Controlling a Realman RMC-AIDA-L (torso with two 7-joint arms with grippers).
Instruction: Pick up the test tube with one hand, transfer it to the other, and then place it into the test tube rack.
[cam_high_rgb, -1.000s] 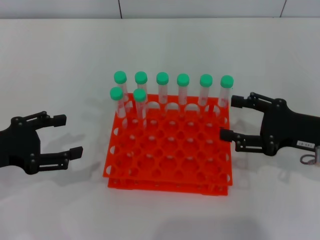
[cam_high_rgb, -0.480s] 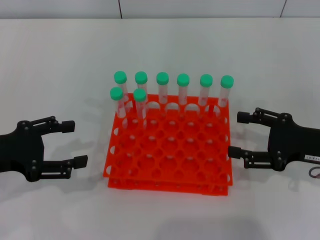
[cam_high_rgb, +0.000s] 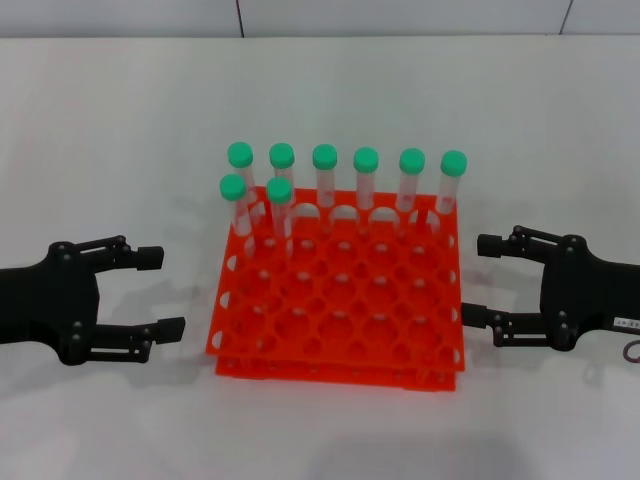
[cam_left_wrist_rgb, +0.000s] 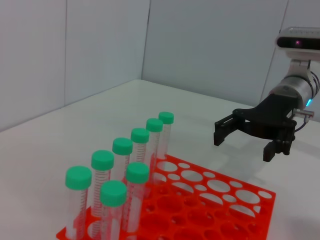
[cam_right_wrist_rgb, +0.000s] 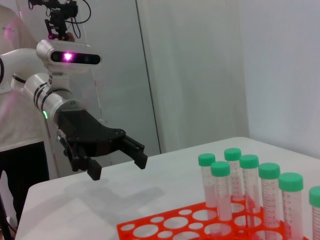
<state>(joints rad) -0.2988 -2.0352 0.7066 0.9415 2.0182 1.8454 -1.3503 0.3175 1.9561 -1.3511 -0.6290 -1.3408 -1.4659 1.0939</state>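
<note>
Both grippers have shifted since a second ago: the right gripper (cam_high_rgb: 483, 280) has drawn back from the far right corner of the rack toward the near side, and the left gripper (cam_high_rgb: 160, 292) has come in closer to the rack's left edge. Eight green-capped test tubes (cam_high_rgb: 365, 192) stand upright in the orange test tube rack (cam_high_rgb: 338, 320), six in the far row and two more in the second row at the left end; which of them is the task's tube cannot be told, as they look alike. None is held, and none touches a gripper. The tube at the right end of the far row (cam_high_rgb: 449, 185) is the one nearest the right gripper, which sits just beside the rack's right edge, nearer than that tube and apart from it, its two fingers spread wide with nothing between them. The left gripper is likewise spread wide and empty, near the rack's left edge and nearer than the two second-row tubes (cam_high_rgb: 235, 207). In the left wrist view the tubes (cam_left_wrist_rgb: 138, 150) stand in the rack (cam_left_wrist_rgb: 210, 200) with the right gripper (cam_left_wrist_rgb: 243, 145) hanging beyond it, its forearm showing a blue light. In the right wrist view the left gripper (cam_right_wrist_rgb: 117, 161) hangs over the white table (cam_right_wrist_rgb: 90, 200) beyond the rack (cam_right_wrist_rgb: 165, 227).
</note>
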